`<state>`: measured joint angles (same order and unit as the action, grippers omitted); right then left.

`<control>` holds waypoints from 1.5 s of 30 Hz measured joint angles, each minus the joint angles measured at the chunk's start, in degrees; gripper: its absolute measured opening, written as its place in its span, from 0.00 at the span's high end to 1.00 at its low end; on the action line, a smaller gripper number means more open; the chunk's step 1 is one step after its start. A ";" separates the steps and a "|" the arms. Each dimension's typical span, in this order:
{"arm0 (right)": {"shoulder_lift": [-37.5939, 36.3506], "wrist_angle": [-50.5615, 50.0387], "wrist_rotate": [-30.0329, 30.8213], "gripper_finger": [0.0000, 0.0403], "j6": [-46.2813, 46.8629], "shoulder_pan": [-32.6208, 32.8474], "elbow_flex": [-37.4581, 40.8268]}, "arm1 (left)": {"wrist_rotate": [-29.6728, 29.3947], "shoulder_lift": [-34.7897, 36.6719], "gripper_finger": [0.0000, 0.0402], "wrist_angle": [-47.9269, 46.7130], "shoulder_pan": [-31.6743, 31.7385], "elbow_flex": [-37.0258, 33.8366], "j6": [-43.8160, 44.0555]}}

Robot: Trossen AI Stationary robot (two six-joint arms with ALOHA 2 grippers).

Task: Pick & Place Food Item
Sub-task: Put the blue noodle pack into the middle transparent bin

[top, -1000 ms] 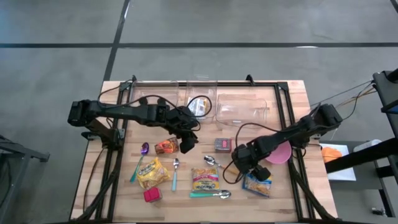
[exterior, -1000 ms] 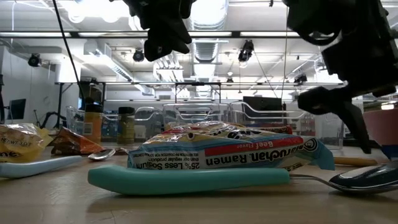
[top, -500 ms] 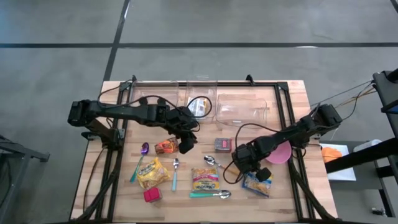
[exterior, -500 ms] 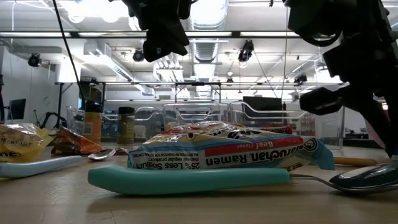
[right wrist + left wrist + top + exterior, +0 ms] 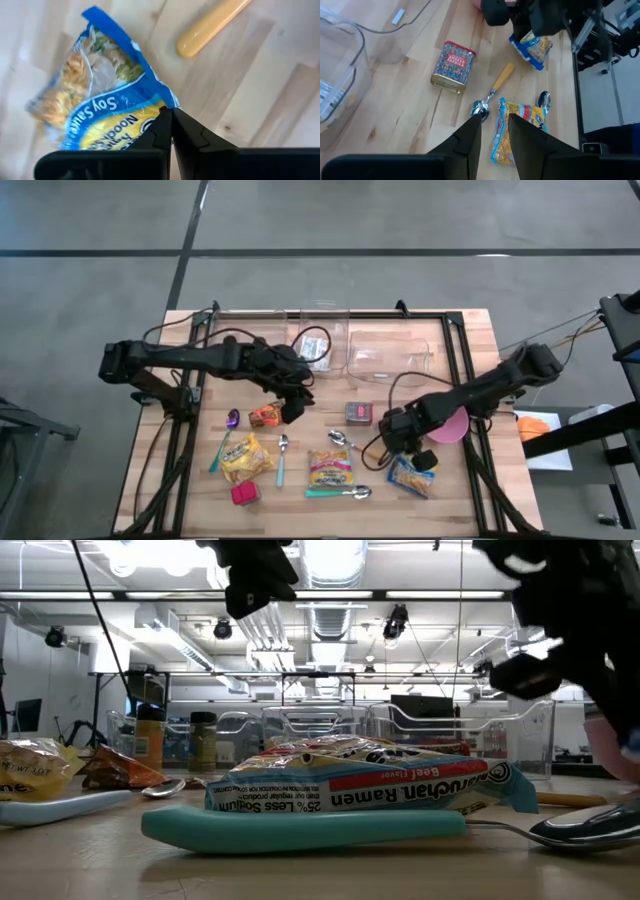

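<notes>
Soy-sauce noodle packet [image 5: 414,474], blue and yellow, lies near the bench's front right corner, and the right gripper [image 5: 405,445] has its fingers pinched together on the packet's corner, a hold that looks meant for lifting it toward the clear bins [image 5: 388,356] along the back edge. The left gripper [image 5: 293,408] hangs mid-bench above an orange snack bag [image 5: 265,416], fingers narrowly parted and empty, seemingly waiting. Largest is the wooden bench [image 5: 470,330] on a grey concrete floor; scattered across it are ramen packets [image 5: 329,467], a pink bowl [image 5: 452,429], a small tin [image 5: 359,412] and spoons [image 5: 282,460].
</notes>
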<state>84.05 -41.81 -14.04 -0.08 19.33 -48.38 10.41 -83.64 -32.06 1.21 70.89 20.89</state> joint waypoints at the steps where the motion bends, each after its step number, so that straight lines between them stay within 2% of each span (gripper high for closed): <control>1: -1.31 0.03 0.02 0.98 1.04 0.00 0.00 | -0.20 0.17 0.74 -0.04 0.00 0.00 -0.09; 10: -14.57 0.32 2.85 0.98 10.95 0.00 0.00 | -1.01 0.78 0.74 -0.07 0.00 0.00 -1.39; 17: -22.53 0.41 11.49 0.98 16.71 0.00 -0.02 | -2.04 1.05 0.74 -0.36 0.04 0.00 -1.60; 20: -23.66 0.43 12.31 0.98 18.43 -0.26 -0.02 | -2.06 1.05 0.74 -0.38 0.04 0.00 -1.61; 23: -22.77 0.57 12.32 0.98 18.96 -0.26 -0.04 | -2.07 1.05 0.74 -0.39 0.04 0.00 -2.34; 29: -16.43 1.06 10.83 0.98 11.21 -0.22 -0.04 | -2.07 1.05 0.74 -0.56 0.07 0.00 -3.11; 35: -8.51 1.48 1.27 0.96 6.18 -1.16 -0.04 | -2.07 1.05 0.74 -1.35 0.11 0.00 -3.08; 39: -4.55 3.27 -0.09 0.87 2.47 -1.22 -0.04 | -2.05 1.05 0.74 -1.36 0.11 0.00 -3.07; 45: -0.91 3.82 1.45 0.62 -1.30 -1.25 -2.66 | -2.05 1.05 0.74 -2.23 0.11 0.00 -2.89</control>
<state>83.14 -37.99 -12.59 -1.39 18.09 -51.04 8.36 -82.59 -34.29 1.32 70.89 18.00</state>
